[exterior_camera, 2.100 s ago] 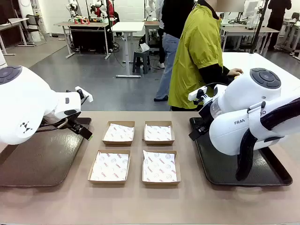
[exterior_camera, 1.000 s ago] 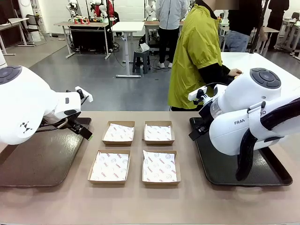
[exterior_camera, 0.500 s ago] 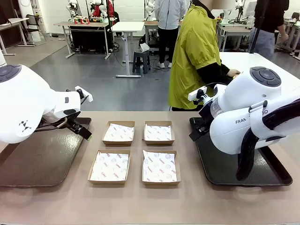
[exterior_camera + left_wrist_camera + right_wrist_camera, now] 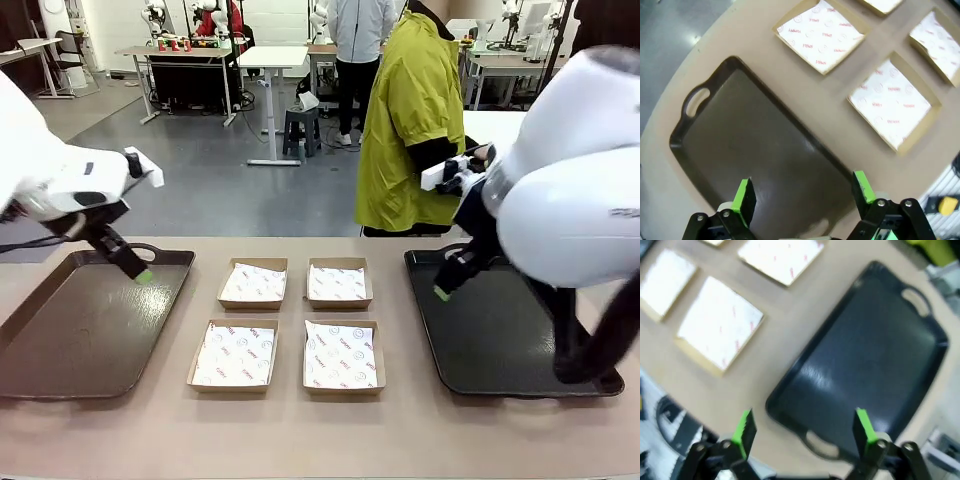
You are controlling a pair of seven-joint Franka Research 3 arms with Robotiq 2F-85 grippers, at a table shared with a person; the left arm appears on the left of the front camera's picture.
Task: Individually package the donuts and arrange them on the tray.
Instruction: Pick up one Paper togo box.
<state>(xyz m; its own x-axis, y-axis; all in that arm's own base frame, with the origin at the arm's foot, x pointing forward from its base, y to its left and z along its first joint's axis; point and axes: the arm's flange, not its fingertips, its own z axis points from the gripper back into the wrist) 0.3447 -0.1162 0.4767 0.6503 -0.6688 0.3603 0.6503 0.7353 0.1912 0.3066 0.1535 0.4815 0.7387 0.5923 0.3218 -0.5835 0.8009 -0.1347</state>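
Both arms have swung upward since a moment ago. The left gripper (image 4: 803, 192) hangs wide open and empty over the brown tray (image 4: 60, 340). The right gripper (image 4: 804, 427) does likewise above the black tray (image 4: 480, 345). Four lined boxes (image 4: 234, 354) sit between the trays on the worktop (image 4: 300, 430).

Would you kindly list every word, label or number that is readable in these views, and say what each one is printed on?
No text here can be read with certainty.
Red printed marks on the white paper liners in the four cardboard boxes: too small to read in the front view, too blurred in both wrist views.
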